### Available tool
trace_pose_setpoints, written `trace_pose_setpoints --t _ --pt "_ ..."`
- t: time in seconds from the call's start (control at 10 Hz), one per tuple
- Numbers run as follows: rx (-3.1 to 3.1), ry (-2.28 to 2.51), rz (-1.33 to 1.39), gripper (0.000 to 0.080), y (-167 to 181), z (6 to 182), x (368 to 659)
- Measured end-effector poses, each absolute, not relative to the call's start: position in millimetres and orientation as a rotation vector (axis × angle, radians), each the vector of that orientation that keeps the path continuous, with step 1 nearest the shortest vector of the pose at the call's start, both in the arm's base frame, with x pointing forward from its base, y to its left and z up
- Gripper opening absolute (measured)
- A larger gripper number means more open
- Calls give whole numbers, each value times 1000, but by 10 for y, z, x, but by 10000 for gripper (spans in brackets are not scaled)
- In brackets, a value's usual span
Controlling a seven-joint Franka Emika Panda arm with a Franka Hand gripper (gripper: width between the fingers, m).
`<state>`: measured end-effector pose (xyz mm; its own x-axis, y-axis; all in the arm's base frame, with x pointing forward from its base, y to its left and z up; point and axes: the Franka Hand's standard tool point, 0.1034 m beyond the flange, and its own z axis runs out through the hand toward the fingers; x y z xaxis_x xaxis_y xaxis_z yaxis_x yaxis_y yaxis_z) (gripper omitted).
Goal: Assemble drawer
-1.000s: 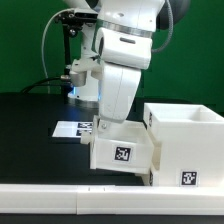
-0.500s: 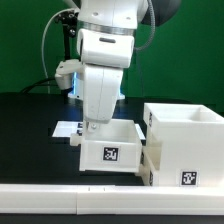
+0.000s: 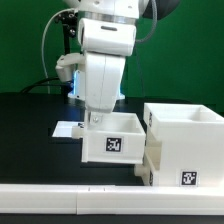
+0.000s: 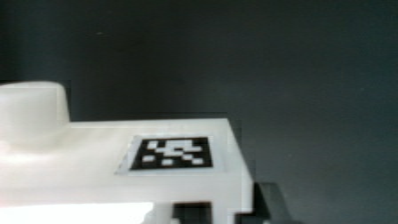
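My gripper [image 3: 95, 121] is shut on the wall of a small white drawer tray [image 3: 112, 140] and holds it above the black table, its tag facing the camera. The large white box housing [image 3: 186, 145] stands at the exterior view's right, just beside the held tray. A second white tray [image 3: 149, 168] lies low in the housing, mostly hidden by it. In the wrist view the held tray [image 4: 107, 165] shows its round knob [image 4: 32, 110] and a tag [image 4: 175, 153]. My gripper [image 4: 228, 212] clamps the tray's edge between dark fingers [image 4: 270, 205].
The marker board [image 3: 66, 129] lies flat on the table behind the held tray. A long white bar [image 3: 60, 196] runs along the front edge. The arm's white body [image 3: 104, 70] stands over the tray. A green wall closes the back.
The arm has turned and risen. The held tray went from tilted and low to level and higher, and shifted a little toward the exterior view's left.
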<state>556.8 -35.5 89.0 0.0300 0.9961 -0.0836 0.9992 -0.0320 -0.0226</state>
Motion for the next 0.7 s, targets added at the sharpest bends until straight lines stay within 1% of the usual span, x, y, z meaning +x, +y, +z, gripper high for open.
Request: trace_pose_setpoints --t 0.3,0.7 --pt "2249 2132 -104 38 -233 879 5580" --pt "2240 2142 -105 38 -260 853 5569"
